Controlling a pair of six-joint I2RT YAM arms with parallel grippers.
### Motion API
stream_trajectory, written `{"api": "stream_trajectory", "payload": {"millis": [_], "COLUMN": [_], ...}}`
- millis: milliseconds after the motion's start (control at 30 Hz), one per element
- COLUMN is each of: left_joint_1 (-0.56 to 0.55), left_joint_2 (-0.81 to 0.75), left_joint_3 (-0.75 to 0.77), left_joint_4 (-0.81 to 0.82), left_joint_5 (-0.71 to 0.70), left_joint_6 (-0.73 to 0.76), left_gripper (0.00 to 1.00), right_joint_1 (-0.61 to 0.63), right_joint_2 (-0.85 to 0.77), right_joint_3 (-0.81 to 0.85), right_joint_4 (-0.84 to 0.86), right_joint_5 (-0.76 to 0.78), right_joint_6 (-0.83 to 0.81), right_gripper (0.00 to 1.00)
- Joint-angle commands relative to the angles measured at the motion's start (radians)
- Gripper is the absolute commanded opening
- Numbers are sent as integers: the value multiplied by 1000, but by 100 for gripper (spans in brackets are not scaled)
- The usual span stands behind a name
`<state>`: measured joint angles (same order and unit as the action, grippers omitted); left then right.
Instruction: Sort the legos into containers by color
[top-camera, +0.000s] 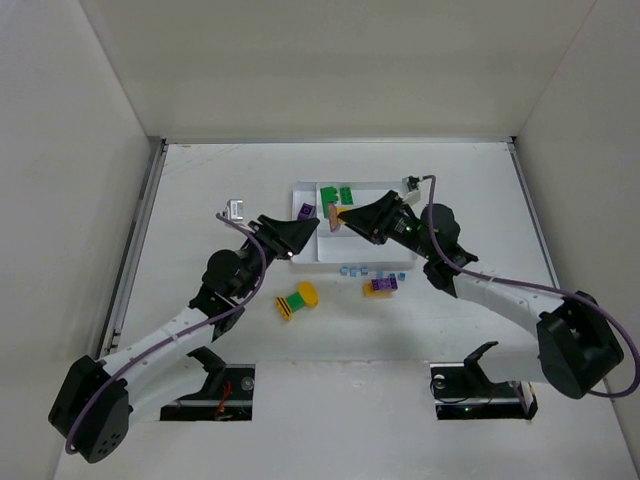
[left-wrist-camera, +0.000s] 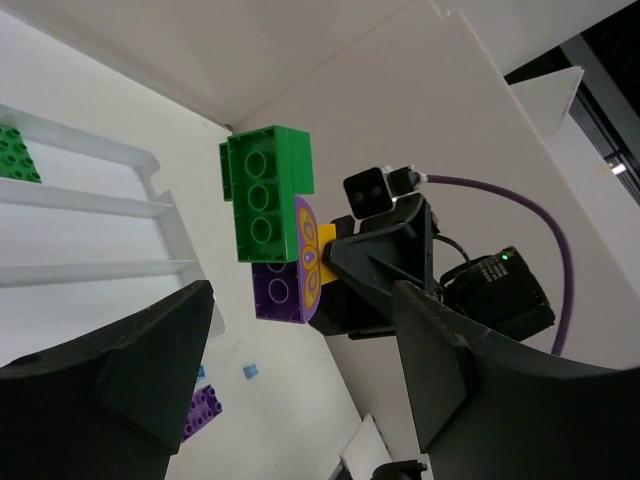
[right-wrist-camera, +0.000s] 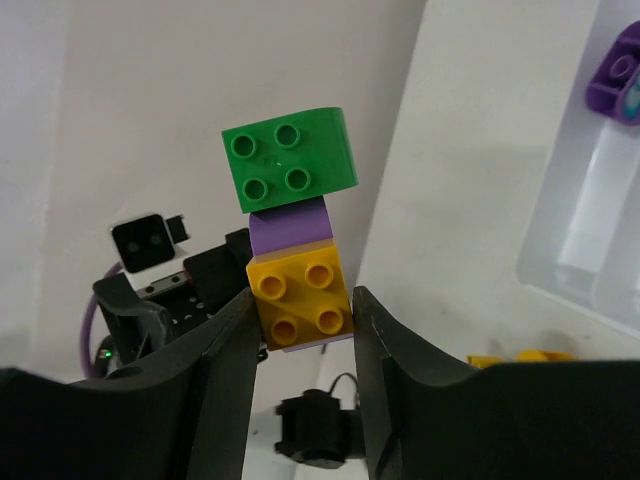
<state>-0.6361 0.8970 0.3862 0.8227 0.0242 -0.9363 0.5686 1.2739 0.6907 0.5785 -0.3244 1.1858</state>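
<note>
**Three-brick stack pinched over the tray**

Your right gripper (top-camera: 345, 214) holds one stack of three bricks over the tray (top-camera: 330, 250). In the right wrist view it reads one green brick (right-wrist-camera: 290, 157) at the top, one purple brick (right-wrist-camera: 288, 225) in the middle and one yellow-orange brick (right-wrist-camera: 300, 295) at the bottom. The fingers press on the sides of that bottom brick.

Your left gripper (top-camera: 305, 232) sits at the tray's left edge, fingers spread wide with nothing between them.

Inside the tray you have what look like one green lego (top-camera: 335, 193) at the far end and one purple lego (top-camera: 306, 211) in the left section.

Just on the near side of the tray lie:
- one yellow-and-green cluster (top-camera: 297, 302)
- one purple-and-yellow cluster (top-camera: 381, 286)
- a row of tiny light-blue legos (top-camera: 350, 270) (too small to count surely)

A purple face on the stack carries a yellow-orange printed pattern (left-wrist-camera: 310, 255); you cannot make letters of it.
</note>
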Motion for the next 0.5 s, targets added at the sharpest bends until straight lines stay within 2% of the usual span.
{"api": "stream_trajectory", "payload": {"millis": [0,467], "left_joint_1": [-7,0], "left_joint_2": [20,140], "left_joint_3": [-6,40], "left_joint_4": [145,228], "left_joint_5": [-18,-6], "left_joint_6": [-12,5], "left_gripper": [70,70], "right_joint_1": [0,37], "right_joint_2": [33,137], "right_joint_3": [-6,-39], "right_joint_4": [253,449], "right_joint_5": [-70,-87], "right_joint_6": [193,363], "right_gripper": [24,24]}}
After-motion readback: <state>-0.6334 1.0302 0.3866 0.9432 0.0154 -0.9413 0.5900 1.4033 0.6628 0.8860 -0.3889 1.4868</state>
